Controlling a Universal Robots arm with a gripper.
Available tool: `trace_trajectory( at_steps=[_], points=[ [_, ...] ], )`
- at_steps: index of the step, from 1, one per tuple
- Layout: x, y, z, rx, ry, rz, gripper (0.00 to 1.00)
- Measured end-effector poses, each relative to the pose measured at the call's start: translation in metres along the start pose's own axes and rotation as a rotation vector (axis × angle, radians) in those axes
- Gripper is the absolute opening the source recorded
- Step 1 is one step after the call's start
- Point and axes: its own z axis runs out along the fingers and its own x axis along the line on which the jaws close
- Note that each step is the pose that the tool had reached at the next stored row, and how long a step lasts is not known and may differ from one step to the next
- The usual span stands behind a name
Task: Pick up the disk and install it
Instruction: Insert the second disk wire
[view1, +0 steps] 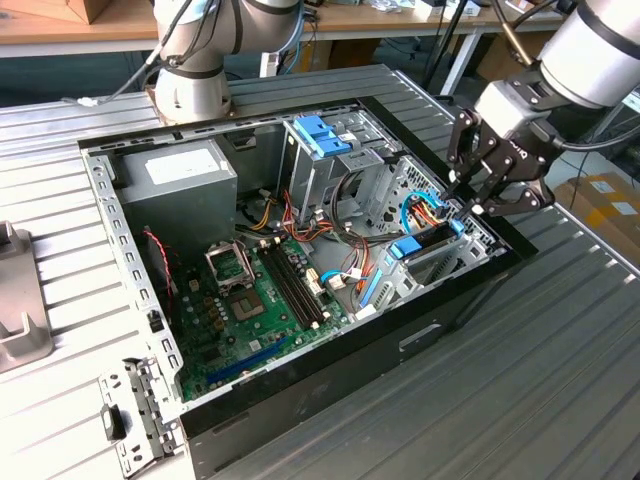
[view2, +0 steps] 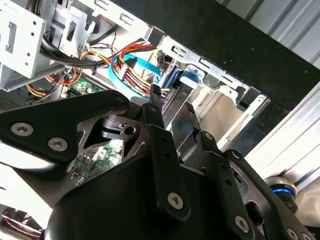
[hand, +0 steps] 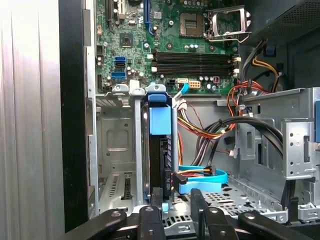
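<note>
Ribbed grey metal tabletop (view1: 560, 340) fills the frame, and on it lies the open computer case (view1: 330, 395), side panel off. Inside, toward the upper left of the exterior view, sits the grey power-supply box (view1: 180, 180); below it the green motherboard (view1: 250, 310) covers the floor of the case. Bundled cables (view1: 300, 225) run across the centre. At the case's right edge in the exterior view, the gripper (view1: 471, 203) hangs just over the drive bay, fingers slightly apart and holding nothing. In the first wrist view, the disk (hand: 161, 145) stands on edge in the bay slot, blue bracket showing, a blue cable (hand: 202, 179) looping beside it. The black fingertips (hand: 156, 197) sit just short of the disk.
</note>
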Motion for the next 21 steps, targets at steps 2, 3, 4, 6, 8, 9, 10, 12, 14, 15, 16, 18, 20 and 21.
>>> trace_trajectory(
  at_steps=[2, 3, 4, 6, 8, 9, 10, 12, 14, 15, 16, 18, 20, 21],
  points=[
    [0.0000, 0.0007, 0.0002, 0.0000, 0.0000, 0.000, 0.36],
    [0.0001, 0.0013, 0.0003, 0.0000, -0.0001, 0.000, 0.36],
    [0.0001, 0.0019, 0.0004, 0.0000, -0.0001, 0.000, 0.36],
    [0.0002, 0.0024, 0.0011, 0.0000, 0.0001, 0.000, 0.36],
    [0.0003, 0.0025, 0.0022, 0.0000, 0.0002, 0.000, 0.36],
    [0.0004, 0.0027, 0.0027, 0.0000, 0.0001, 0.000, 0.36],
    [0.0005, 0.0027, 0.0031, 0.0000, 0.0000, 0.000, 0.36],
    [0.0006, 0.0029, 0.0041, 0.0000, 0.0000, 0.000, 0.36],
    [0.0008, 0.0034, 0.0052, 0.0000, 0.0001, 0.000, 0.36],
    [0.0009, 0.0036, 0.0056, 0.0000, 0.0001, 0.000, 0.36],
    [0.0009, 0.0037, 0.0060, 0.0000, 0.0000, 0.000, 0.36],
    [0.0011, 0.0040, 0.0069, 0.0000, 0.0000, 0.000, 0.36],
    [0.0013, 0.0045, 0.0082, 0.0000, 0.0002, 0.000, 0.36],
    [0.0014, 0.0050, 0.0093, 0.0000, 0.0004, 0.000, 0.36]
  ],
)
